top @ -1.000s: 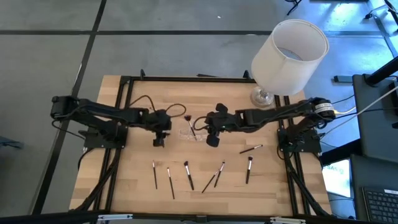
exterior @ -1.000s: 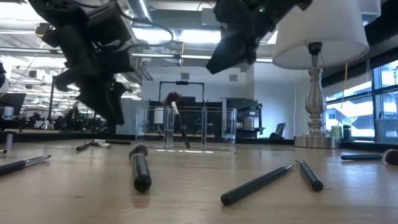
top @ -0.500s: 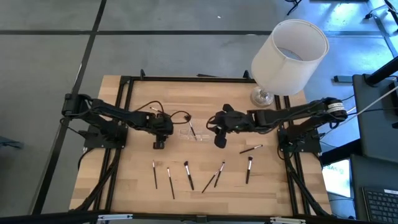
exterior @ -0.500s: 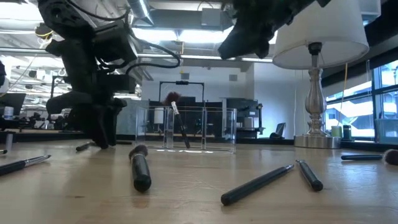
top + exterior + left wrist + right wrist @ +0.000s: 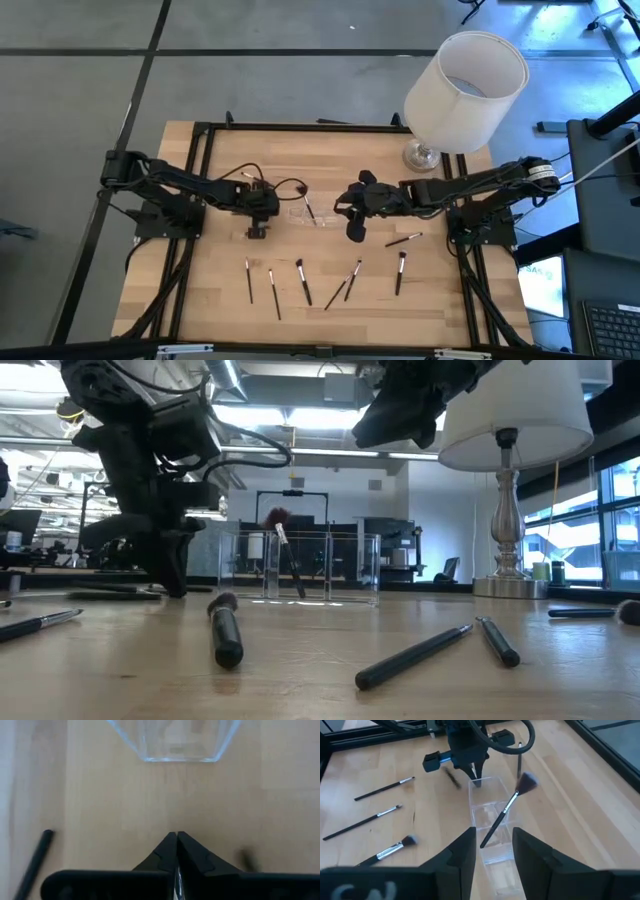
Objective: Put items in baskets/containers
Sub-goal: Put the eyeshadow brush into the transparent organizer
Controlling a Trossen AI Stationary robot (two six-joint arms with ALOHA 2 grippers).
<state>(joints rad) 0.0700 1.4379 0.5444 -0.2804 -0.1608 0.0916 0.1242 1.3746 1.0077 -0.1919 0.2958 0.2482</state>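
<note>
A small clear container point(image 5: 303, 214) stands mid-table with one red-tipped brush point(image 5: 506, 810) leaning in it. Several dark brushes point(image 5: 303, 281) lie flat on the near half of the table. My left gripper point(image 5: 176, 835) is shut, pointing down, its tips at the tabletop just left of the container point(image 5: 175, 740). A dark brush handle point(image 5: 110, 592) lies beside those tips. My right gripper point(image 5: 492, 855) hangs open above the container's right side with nothing between its fingers. My left gripper comes from above with shut fingers point(image 5: 172, 585) down at the table. A brush's thin silvery part shows between the fingertips in the left wrist view. Whether they hold it firmly, I cannot tell.
A tall lamp with a big white shade point(image 5: 465, 85) stands at the far right corner on its base point(image 5: 420, 155). One brush point(image 5: 403, 239) lies right of the container, under the right arm. A black frame point(image 5: 300, 127) edges the table.
My left gripper has dropped from a raised, tilted pose to the tabletop left of the container and shut. The brush handle beside it has shifted on the table. My right gripper has drawn up and slightly toward the table's right edge, staying open.
</note>
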